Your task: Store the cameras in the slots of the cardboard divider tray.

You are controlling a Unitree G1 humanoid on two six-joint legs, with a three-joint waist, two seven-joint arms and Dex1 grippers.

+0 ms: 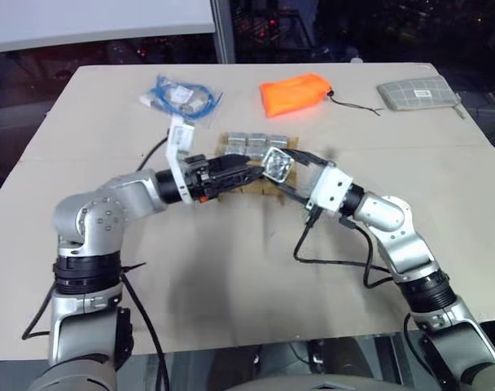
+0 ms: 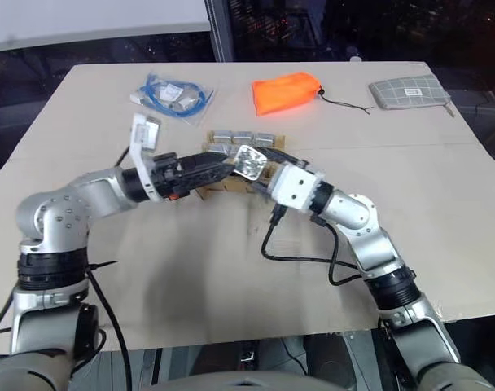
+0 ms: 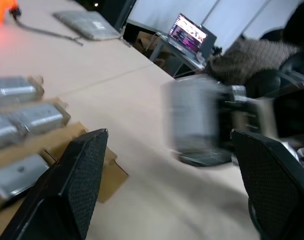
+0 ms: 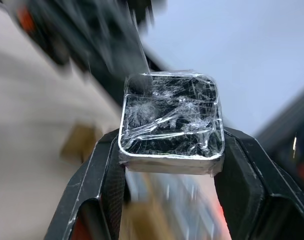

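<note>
Right gripper (image 4: 169, 165) clamps one camera (image 4: 171, 120) between both fingers, raised above the cardboard divider tray (image 1: 260, 186). Left gripper (image 1: 246, 173) stands wide open, empty, just beside that camera.

Both eye views look steeply down from above the table's (image 1: 231, 285) near edge; wrist views sit close over its middle.
</note>
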